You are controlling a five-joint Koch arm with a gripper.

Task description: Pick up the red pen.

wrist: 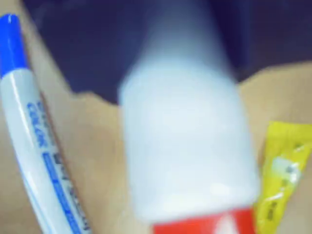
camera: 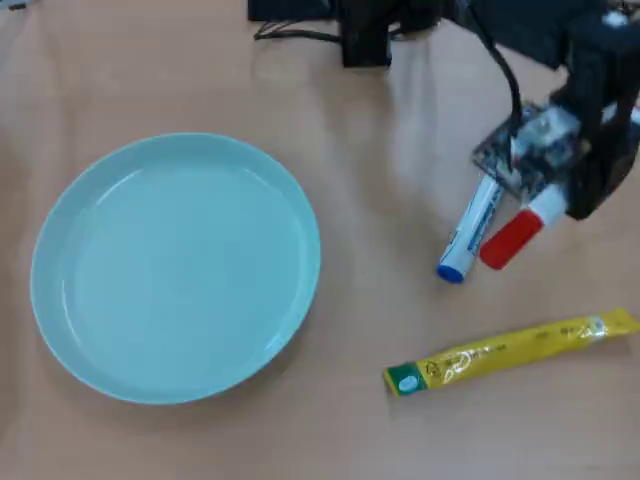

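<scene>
The red pen is at the right of the overhead view, red cap pointing down-left, its white barrel running up under my gripper. In the wrist view the blurred white barrel fills the middle, very close, with the red cap's edge at the bottom. The dark jaws sit on either side of the barrel and appear closed on it. The pen is off the table.
A white marker with a blue cap lies just left of the red pen, also in the wrist view. A yellow sachet lies below. A large pale-green plate is at left. The arm base and cables are at the top.
</scene>
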